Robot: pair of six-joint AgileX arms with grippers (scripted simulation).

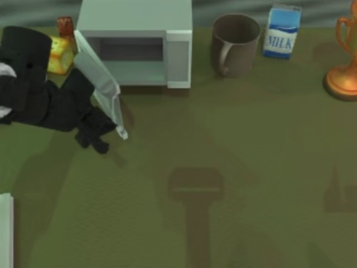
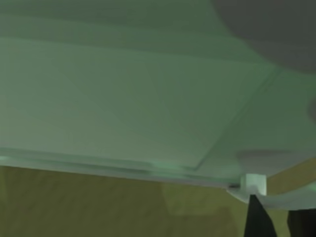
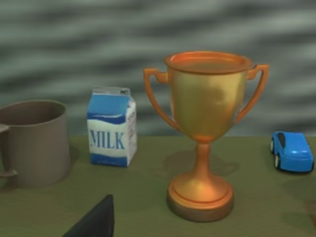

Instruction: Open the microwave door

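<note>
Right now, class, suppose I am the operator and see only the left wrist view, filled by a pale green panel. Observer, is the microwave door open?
Observer: Yes. In the top view the microwave door stands swung out to the left, and the cavity of the microwave is exposed.
Operator: Where is my left gripper?
Observer: The left gripper is at the door's free edge, out in front of the microwave.
Operator: What stands to the microwave's right?
Observer: A brown mug, then a milk carton, then a gold trophy. The right arm is outside the top view.
</note>
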